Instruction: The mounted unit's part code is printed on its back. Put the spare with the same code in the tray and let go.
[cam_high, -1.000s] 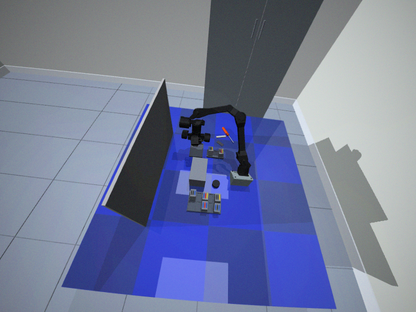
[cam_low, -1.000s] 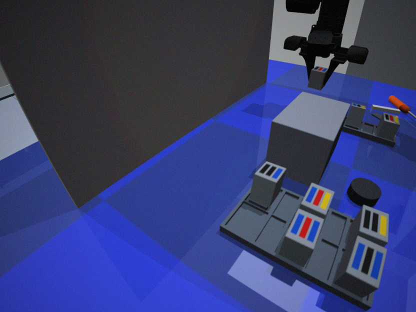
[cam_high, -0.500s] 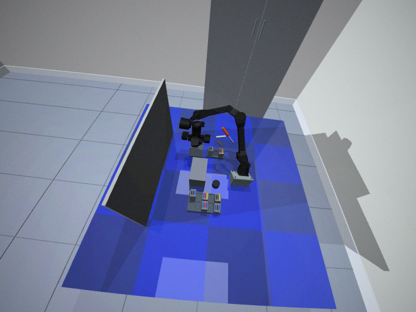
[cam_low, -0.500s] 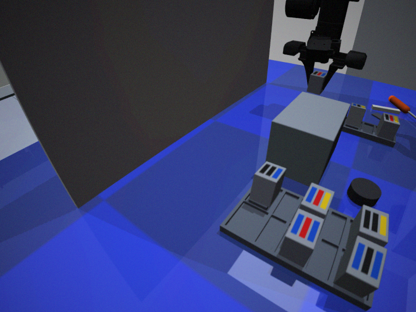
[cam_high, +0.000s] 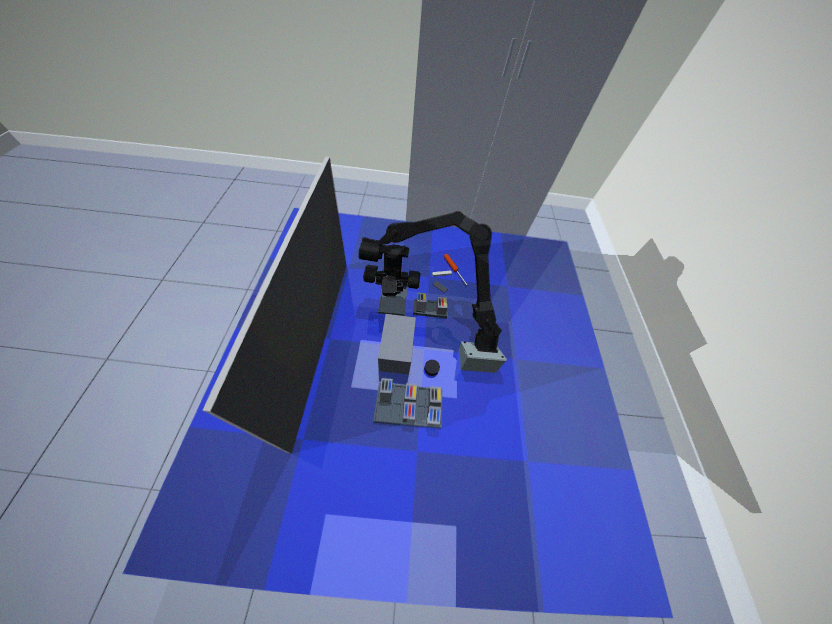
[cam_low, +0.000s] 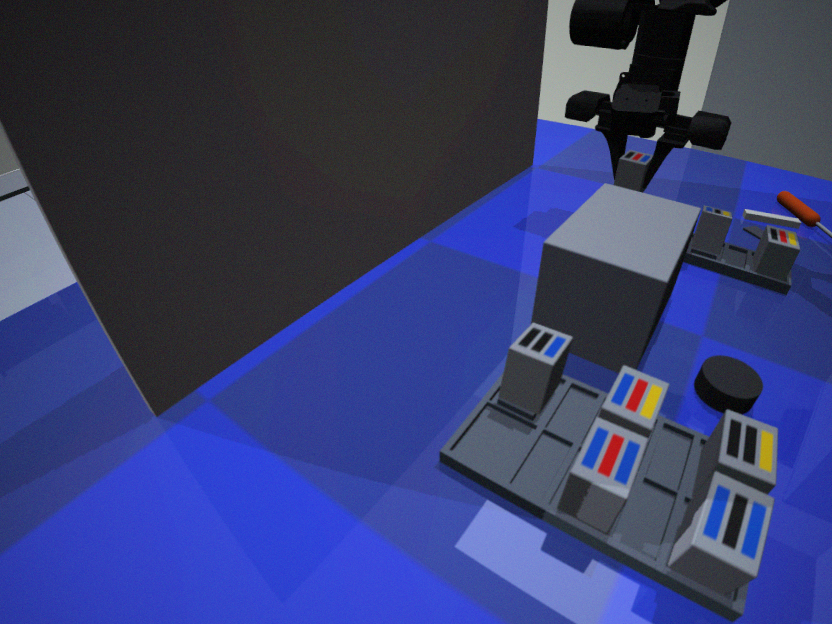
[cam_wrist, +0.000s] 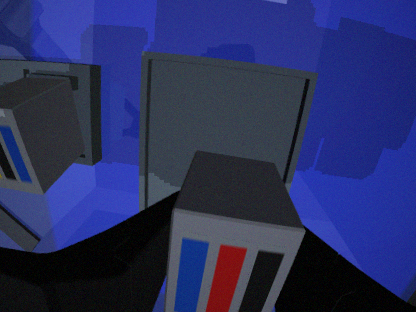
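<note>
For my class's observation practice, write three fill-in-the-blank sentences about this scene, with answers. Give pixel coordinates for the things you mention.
The black gripper (cam_high: 392, 290) (cam_low: 631, 182) holds a grey block (cam_low: 633, 171) (cam_wrist: 237, 225) striped blue, ____ and black.
The screwdriver's (cam_high: 450, 262) (cam_low: 798, 208) handle is ____.
The large grey rack (cam_high: 396, 421) (cam_low: 493, 468) bears ____ striped blocks.

Answers: red; orange; five
</note>
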